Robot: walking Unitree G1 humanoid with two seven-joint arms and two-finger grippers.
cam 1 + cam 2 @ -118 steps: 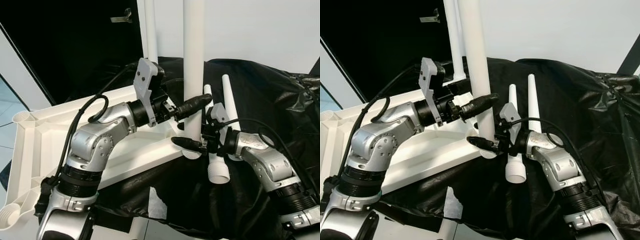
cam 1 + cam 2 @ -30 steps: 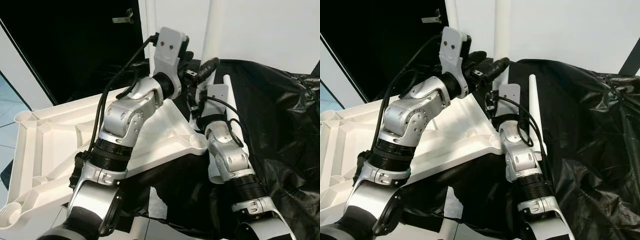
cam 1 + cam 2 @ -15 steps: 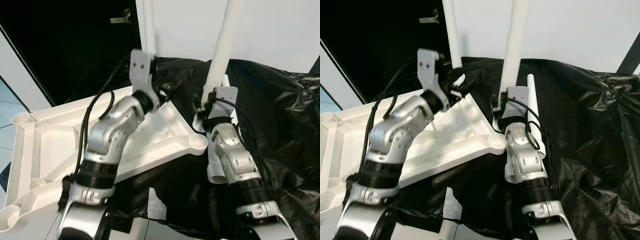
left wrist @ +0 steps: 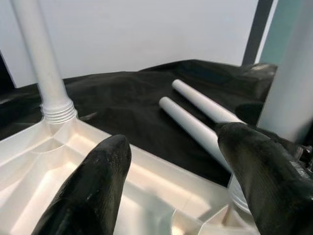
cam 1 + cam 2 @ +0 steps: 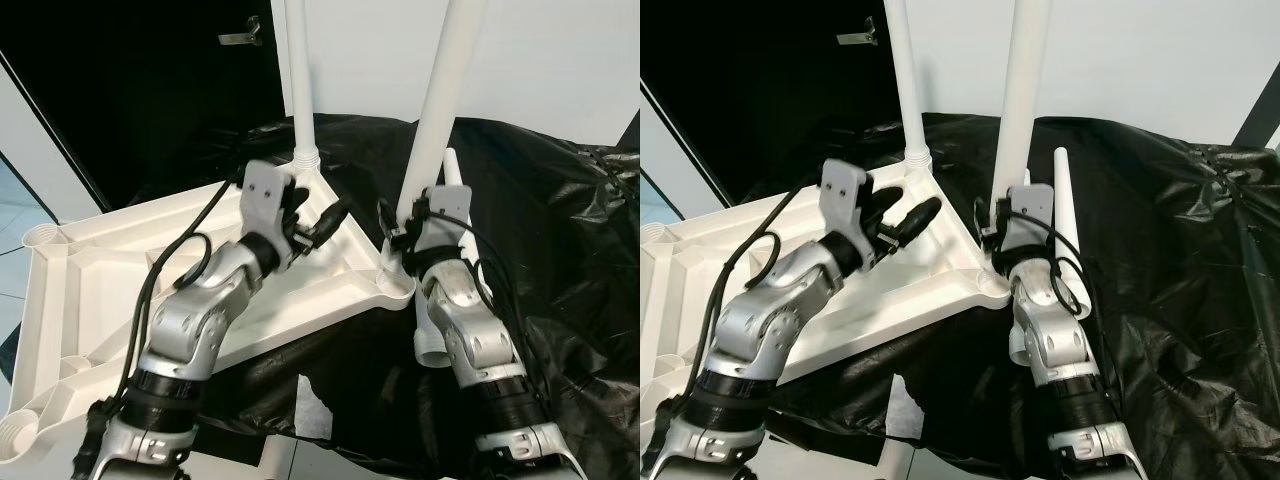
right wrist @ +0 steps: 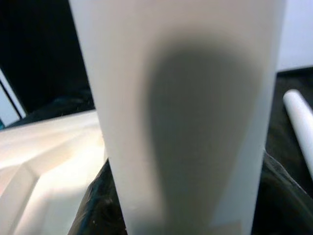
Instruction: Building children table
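Left eye view: your right gripper point(image 5: 400, 236) is closed around a white table leg point(image 5: 443, 105) that stands tilted in the near corner socket of the upturned white tabletop point(image 5: 90, 290). Your left gripper point(image 5: 322, 215) hovers with fingers spread wide and empty above the tabletop, between that leg and a second upright leg point(image 5: 299, 75) at the far corner. Two loose legs point(image 4: 200, 120) lie side by side on the black sheet point(image 5: 570, 240) beyond the tabletop's edge.

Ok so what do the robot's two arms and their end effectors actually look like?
Both arms are silver metal with rounded joint housings and ribbed black collars. Loose black cables loop along them. Each wrist carries a flat grey bracket plate. The left end effector has two long, thick, rounded matte black fingers; the right end effector is black too, mostly hidden.
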